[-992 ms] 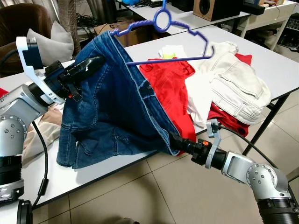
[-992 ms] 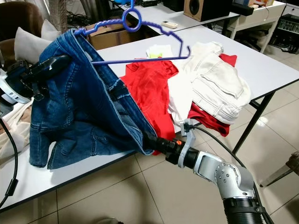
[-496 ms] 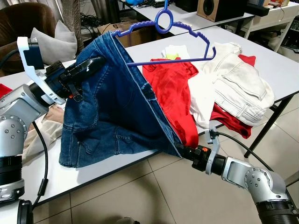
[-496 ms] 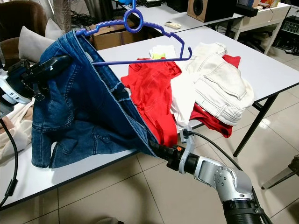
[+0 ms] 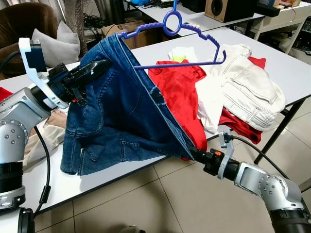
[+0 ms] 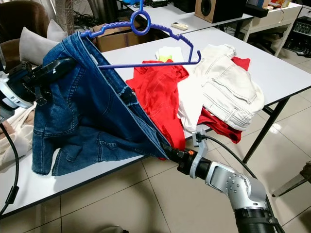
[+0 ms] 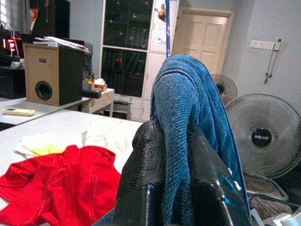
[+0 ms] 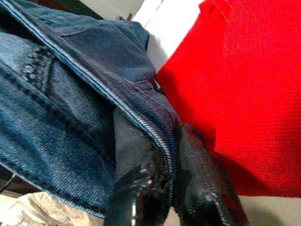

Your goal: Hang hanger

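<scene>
You had red shirt (image 5: 177, 92) and white jeans (image 5: 248, 87) heaped at two o'clock. Left gripper (image 7: 176, 155) and right gripper (image 8: 162, 181) pinched the denim shorts (image 5: 121, 111); purple hanger (image 5: 177, 41) lay crosswise, hook at twelve.

Legible text: one item only. "MILUX" on hub badge of standing fan (image 7: 261, 136), white letters on dark disc, seen in left wrist view. Red lit characters on dark equipment (image 7: 9, 43) beside speaker (image 7: 51, 74): too small to read. Nothing legible on garments or table.
</scene>
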Motion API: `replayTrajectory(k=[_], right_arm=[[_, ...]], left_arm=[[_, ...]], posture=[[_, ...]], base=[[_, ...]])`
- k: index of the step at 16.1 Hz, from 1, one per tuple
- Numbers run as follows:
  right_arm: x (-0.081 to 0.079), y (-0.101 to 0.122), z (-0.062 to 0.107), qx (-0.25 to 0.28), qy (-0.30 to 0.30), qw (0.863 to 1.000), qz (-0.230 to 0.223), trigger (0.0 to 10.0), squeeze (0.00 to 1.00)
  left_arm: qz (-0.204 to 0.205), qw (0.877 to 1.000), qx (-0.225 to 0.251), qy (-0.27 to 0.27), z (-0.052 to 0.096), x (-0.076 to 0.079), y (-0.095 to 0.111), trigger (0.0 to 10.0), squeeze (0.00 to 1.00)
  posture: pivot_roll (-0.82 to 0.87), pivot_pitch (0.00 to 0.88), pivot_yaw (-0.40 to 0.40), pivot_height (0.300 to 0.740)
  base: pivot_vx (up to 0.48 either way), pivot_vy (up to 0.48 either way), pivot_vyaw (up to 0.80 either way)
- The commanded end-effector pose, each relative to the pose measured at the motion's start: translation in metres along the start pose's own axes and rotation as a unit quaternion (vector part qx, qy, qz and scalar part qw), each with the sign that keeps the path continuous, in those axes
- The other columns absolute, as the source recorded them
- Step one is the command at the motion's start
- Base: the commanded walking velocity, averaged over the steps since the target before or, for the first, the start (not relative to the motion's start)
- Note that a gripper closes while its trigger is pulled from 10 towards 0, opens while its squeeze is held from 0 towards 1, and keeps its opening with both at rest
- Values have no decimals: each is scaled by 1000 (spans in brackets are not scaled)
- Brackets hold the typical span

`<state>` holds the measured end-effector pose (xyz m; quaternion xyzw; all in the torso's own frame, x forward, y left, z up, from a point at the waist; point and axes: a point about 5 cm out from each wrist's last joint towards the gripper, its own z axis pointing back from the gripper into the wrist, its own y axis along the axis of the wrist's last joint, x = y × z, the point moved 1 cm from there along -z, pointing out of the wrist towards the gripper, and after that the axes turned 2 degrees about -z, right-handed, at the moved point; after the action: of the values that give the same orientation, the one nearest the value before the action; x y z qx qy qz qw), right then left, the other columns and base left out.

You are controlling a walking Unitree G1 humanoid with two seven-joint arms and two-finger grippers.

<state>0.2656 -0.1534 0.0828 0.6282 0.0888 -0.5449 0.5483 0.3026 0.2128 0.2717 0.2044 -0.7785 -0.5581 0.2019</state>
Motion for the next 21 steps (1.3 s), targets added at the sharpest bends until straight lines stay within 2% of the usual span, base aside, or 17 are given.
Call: replayTrajectory(k=[1,5,7,8,10,12,14,16,18,20,21], right_arm=[[0,5,7,10,-5,1000,5,0,0],[-5,21,25,75,-9,997,7,0,0],[-6,43,42,135,-15,991,9,0,0],[-7,50,47,148,-15,989,13,0,0],[-14,77,64,194,-20,980,33,0,0],[-11,96,81,216,-45,974,46,0,0],[-6,106,93,221,-66,972,51,0,0],[2,111,104,222,-88,970,47,0,0],[5,117,110,231,-95,967,47,0,0],[9,125,117,242,-104,963,47,0,0],[9,128,119,245,-105,962,50,0,0]], left_arm=[[-29,1000,8,1,-1,1,14,0,0],[-30,1000,2,7,7,0,15,0,0],[-30,999,1,12,12,-1,17,0,0],[-30,999,0,13,14,-1,18,0,0],[-17,1000,-2,1,24,3,21,0,0],[9,1000,-6,-22,34,11,22,0,0],[32,998,-23,-41,42,17,17,0,0],[54,998,12,-29,49,16,20,0,0],[75,996,8,-44,53,20,18,0,0],[92,994,37,-45,58,19,24,0,0],[104,993,28,-56,59,22,22,0,0]], posture=[[-80,0,86,719],[-85,0,86,719],[-90,0,87,719],[-92,0,87,719],[-92,0,83,719],[-95,0,75,719],[-97,0,68,719],[-98,0,61,719],[-99,0,58,719],[-100,0,58,719],[-99,0,58,719]], base=[[0,0,0],[0,0,0],[0,0,0],[0,0,0],[0,0,0],[0,0,0],[0,0,0],[0,0,0],[0,0,0],[0,0,0],[0,0,0]])
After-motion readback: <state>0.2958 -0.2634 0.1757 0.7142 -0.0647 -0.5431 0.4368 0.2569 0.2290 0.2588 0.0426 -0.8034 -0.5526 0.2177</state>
